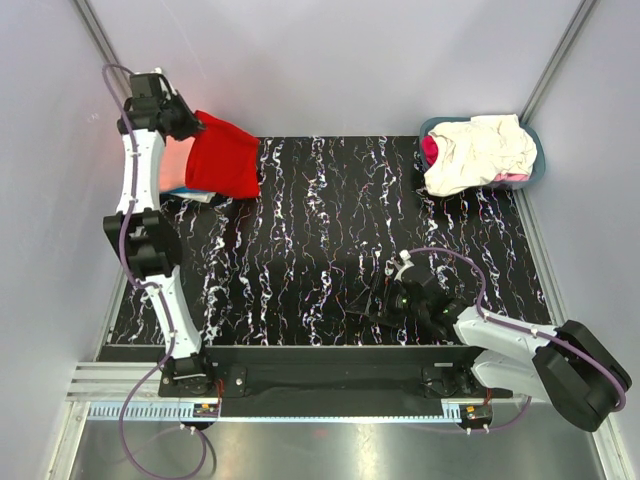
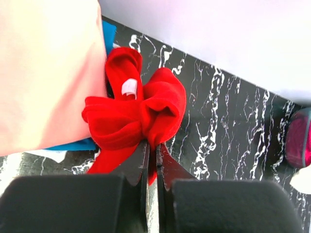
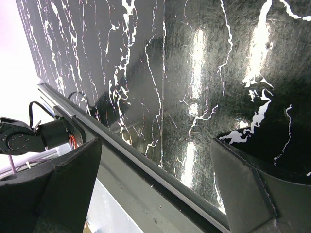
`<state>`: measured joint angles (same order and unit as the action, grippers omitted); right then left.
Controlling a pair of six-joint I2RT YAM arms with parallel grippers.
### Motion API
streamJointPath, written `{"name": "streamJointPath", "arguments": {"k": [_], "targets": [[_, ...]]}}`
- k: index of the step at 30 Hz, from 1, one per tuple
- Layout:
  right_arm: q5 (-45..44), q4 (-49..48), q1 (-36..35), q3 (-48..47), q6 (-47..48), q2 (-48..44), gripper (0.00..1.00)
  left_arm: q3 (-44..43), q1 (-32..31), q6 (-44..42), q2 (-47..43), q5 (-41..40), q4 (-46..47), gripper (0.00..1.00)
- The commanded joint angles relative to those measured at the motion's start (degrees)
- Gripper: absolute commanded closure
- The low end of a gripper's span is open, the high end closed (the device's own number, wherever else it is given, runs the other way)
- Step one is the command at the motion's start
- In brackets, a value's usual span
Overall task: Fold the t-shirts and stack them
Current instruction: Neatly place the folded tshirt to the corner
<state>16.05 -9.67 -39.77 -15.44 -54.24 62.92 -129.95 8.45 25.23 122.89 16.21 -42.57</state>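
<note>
At the 10 o'clock corner of the surface, the red t-shirt is pinched in the nearly closed left jaws and is bunched at 12 o'clock from them in the wrist view. From above, its long axis is seen running from 11 to 5 o'clock, against the salmon-pink t-shirt. The left arm is stretched far out and is judged the nearer. At 5 o'clock the right arm is folded low; the right jaws are spread wide, with nothing held.

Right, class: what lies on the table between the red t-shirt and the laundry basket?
Nothing: only bare black marbled table separates the red t-shirt from the basket, seen in the top view.
</note>
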Motion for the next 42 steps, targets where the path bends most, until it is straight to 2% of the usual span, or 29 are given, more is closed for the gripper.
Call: {"name": "streamJointPath", "arguments": {"k": [1,15,42], "targets": [[-0.15,-2.37,-0.49,-1.78,0.98,0.28,0.00,-6.62,1.13,0.69,-1.08,3.57,4.07,0.94],[-0.06,-2.37,-0.48,-1.78,1.06,0.45,0.00,-12.78,5.35,1.30,-0.46,5.06,3.02,0.93],[0.12,-2.72,-0.48,-2.75,1.50,2.29,0.00,-14.19,9.75,5.70,-2.12,8.41,5.30,0.97]]}}
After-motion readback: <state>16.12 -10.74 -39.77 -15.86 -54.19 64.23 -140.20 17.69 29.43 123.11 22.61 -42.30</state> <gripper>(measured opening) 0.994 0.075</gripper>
